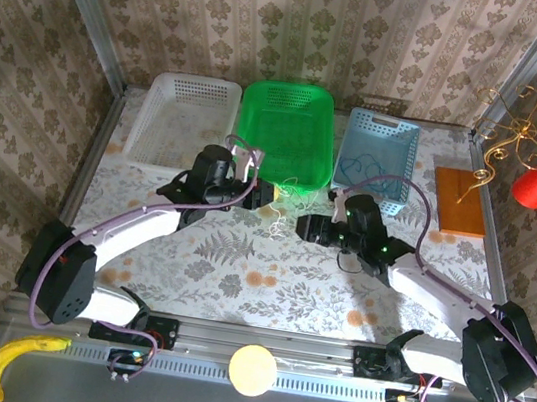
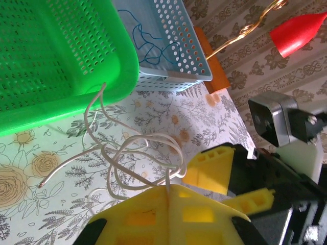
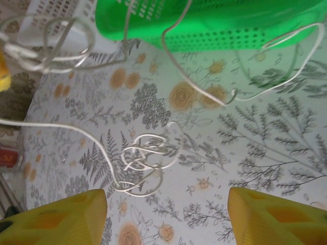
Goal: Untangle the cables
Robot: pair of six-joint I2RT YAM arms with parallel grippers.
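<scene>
A pale cream cable (image 2: 127, 148) lies in loose loops on the floral tablecloth in front of the green basket (image 2: 61, 61). My left gripper (image 2: 168, 188) is shut on one strand of it, which runs up out of the closed yellow fingers. In the right wrist view a small knot of the cream cable (image 3: 145, 155) lies on the cloth ahead of my right gripper (image 3: 166, 196), which is open with nothing between its fingers. From above, the left gripper (image 1: 267, 196) and right gripper (image 1: 303, 226) face each other across the cream cable (image 1: 283, 211). A blue cable (image 2: 153, 43) lies in the blue basket (image 2: 179, 76).
A white basket (image 1: 182, 117), the green basket (image 1: 287, 128) and the blue basket (image 1: 378, 157) line the back of the table. A wooden stand (image 1: 461, 199) with gold wire and a red cone is at the right. A banana (image 1: 23, 356) lies at the near left edge.
</scene>
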